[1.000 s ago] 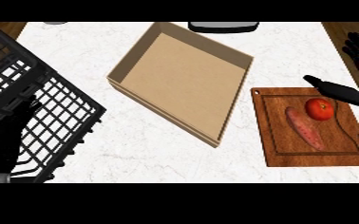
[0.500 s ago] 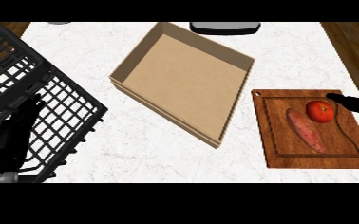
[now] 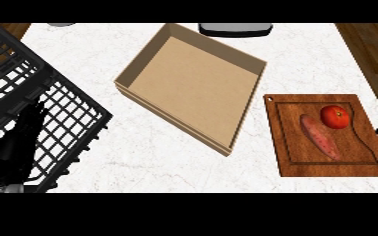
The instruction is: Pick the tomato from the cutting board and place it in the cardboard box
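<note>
Two things lie on the wooden cutting board (image 3: 295, 155) at the right of the frame. The red tomato (image 3: 334, 116) sits near its upper right corner. Just beside it, to the lower left, is a long reddish sweet potato (image 3: 319, 137) (lying slantwise). No hand touches either. The cardboard box (image 3: 247, 107) sits at the centre of the white counter (image 3: 148, 165), turned at an angle and apart from the board. A black wire rack (image 3: 66, 105) fills the left side. In front of its bars, at the lower left, the left hand (image 3: 18, 147) shows with fingers up and relaxed, holding nothing.
</note>
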Controlling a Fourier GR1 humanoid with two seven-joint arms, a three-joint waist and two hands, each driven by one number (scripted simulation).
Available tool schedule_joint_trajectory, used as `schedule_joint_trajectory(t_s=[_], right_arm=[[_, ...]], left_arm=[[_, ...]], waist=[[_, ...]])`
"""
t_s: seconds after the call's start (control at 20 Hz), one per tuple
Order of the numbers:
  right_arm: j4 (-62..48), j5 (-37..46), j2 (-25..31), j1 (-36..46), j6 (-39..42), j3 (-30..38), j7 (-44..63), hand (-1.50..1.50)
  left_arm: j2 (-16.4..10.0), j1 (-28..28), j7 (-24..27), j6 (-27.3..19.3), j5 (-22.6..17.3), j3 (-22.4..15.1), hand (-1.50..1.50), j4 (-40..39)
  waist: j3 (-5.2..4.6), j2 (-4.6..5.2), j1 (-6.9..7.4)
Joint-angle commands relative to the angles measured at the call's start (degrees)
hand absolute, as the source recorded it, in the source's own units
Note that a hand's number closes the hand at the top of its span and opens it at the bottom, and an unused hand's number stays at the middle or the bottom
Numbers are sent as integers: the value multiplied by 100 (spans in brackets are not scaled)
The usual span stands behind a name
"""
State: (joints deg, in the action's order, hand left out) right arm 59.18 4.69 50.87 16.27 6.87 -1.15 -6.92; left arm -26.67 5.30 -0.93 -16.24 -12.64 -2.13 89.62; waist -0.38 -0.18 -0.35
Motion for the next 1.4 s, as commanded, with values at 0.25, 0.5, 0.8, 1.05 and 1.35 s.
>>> schedule_joint_trajectory(t_s=[0.25, 0.5, 0.8, 1.05, 1.35], right_arm=[[595, 242, 306, 282, 1475, -760, 1510, -150], [1045, 391, -176, 164, 1113, -843, 2365, -150], [1099, 748, -424, 84, 926, -913, 2744, -150], [1053, 849, -500, -57, 1067, -873, 2718, -150], [893, 1044, -556, -61, 1018, -765, 2502, -150]], left_arm=[[-101, -362, -111, 114, 600, -565, 0, -74], [-24, -243, -243, 9, 742, -766, 0, 116], [-3, -267, -362, -25, 745, -781, 0, 245], [-78, -486, -350, 165, 598, -627, 0, -92], [230, -319, -87, -38, 859, -907, 0, -138]], waist=[[31, 19, -6], [36, 5, -13], [38, 6, 2], [38, 15, -14], [39, 24, 3]])
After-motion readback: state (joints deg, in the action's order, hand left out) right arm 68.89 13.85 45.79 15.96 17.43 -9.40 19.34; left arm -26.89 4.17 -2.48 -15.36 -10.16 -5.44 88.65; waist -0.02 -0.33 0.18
